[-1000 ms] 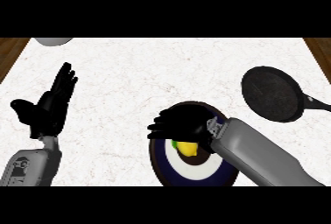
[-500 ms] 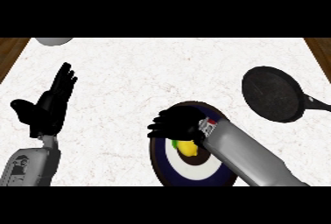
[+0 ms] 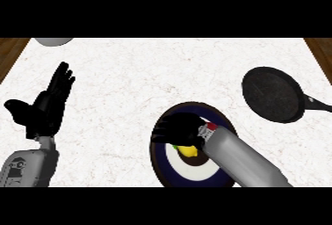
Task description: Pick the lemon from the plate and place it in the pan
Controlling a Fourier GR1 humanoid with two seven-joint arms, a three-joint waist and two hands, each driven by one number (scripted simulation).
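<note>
Curling downward over the plate (image 3: 220,178), the black fingers (image 3: 167,132) of the right hand (image 3: 182,130) are seen bunched above the lemon (image 3: 189,151), of which only a small bright yellow patch with a hint of green shows beneath the palm; whether the fruit is actually clasped cannot be told, since the hand hides most of it. The lemon is found on the plate, near its middle, on the dark centre. The plate is round and glossy, ringed in dark navy, white and a darker centre, and it is partly covered by the smooth grey forearm that enters from the lower edge. Up and to the right of the plate, well apart from it, a matte black pan (image 3: 272,94) is laid flat, its round bowl dull and its short handle pointing away toward the right edge. To the left of the plate, the left hand (image 3: 44,110) is held upright with straight fingers, holding nothing. All is carried by a white, faintly veined, stone-like counter (image 3: 162,74), bordered by brown wood at its far corners. Far up and left of the plate, a pale rounded object (image 3: 53,41) is cut by the edge.
</note>
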